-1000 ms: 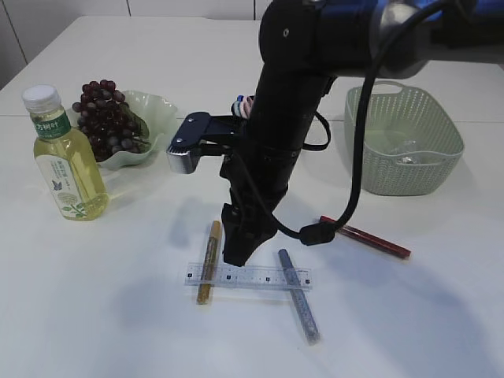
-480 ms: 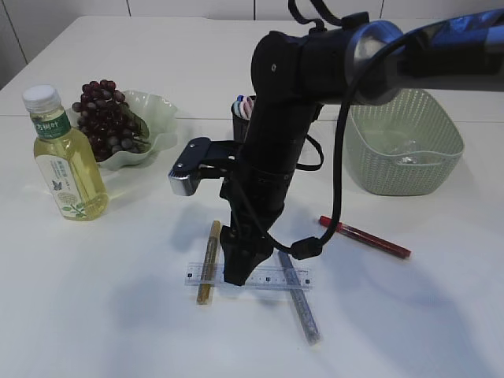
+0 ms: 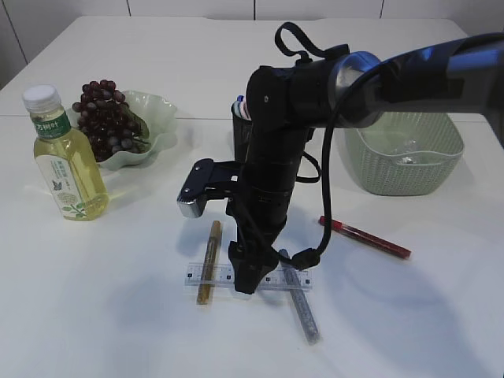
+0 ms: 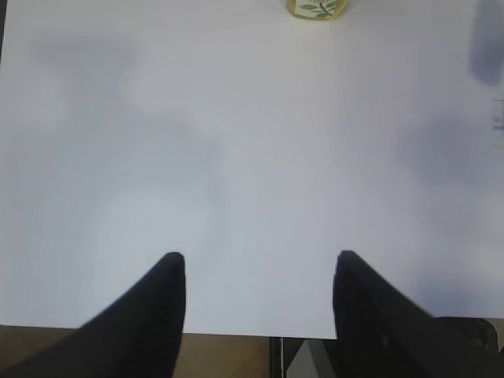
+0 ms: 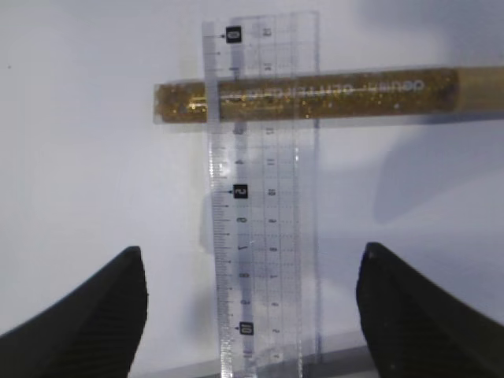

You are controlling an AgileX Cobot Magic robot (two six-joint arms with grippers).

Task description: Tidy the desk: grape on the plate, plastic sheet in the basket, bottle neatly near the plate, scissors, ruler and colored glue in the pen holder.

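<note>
White tabletop (image 3: 94, 315) filled the frame. At right the green basket (image 3: 403, 140) held a clear plastic sheet (image 3: 405, 150); upper left, the plate (image 3: 153, 110) carried grapes (image 3: 106, 118). Lower centre, the transparent ruler (image 3: 206, 276) lay left-to-right across the gold glue (image 3: 209, 260). Over it the right gripper (image 3: 246, 285) stood wide open; the left gripper (image 4: 260, 272) was also open, empty.

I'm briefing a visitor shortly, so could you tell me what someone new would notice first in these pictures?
The big black right arm dominates the middle of the table, its right gripper pointing straight down with fingers spread over the clear ruler. The ruler lies across a gold glitter glue pen and a silver one. At the far left, dark grapes sit on a pale green plate behind a bottle of yellow drink.
</note>
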